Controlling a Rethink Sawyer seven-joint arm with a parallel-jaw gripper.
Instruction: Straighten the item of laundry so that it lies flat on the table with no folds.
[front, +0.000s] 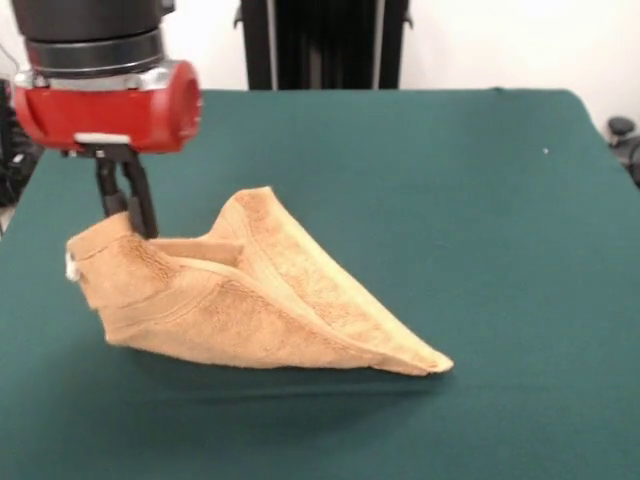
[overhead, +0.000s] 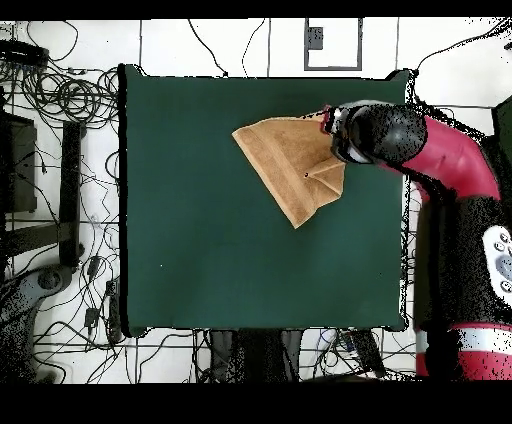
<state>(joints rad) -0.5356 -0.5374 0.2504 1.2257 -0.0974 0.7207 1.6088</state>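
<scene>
Front view showed the gripper at the upper left of the frame, hanging from a red and black arm. Its two dark fingers were drawn close together and pinched a raised corner of the towel. That corner stood lifted off the table, with a small white label showing at the towel's left edge. From the held corner the orange-tan cloth sloped down and to the right, ending in a point that lay on the green surface at lower centre-right. A fold ran along its upper ridge, and a woven band crossed the cloth near the lifted end.

Nothing else lay on the green cloth top; the ground around the towel was bare in both views. Behind the table's top edge in the front view stood a black upright column against a pale wall.

Overhead view placed the towel in the upper right part of the table, as a rough triangle with its point towards lower centre. The arm reached in from the right and covered the towel's right-hand corner, so the grip itself was hidden there. Around the table lay a white floor with dark lines on it, strewn with black cables, thickest at the left side.
</scene>
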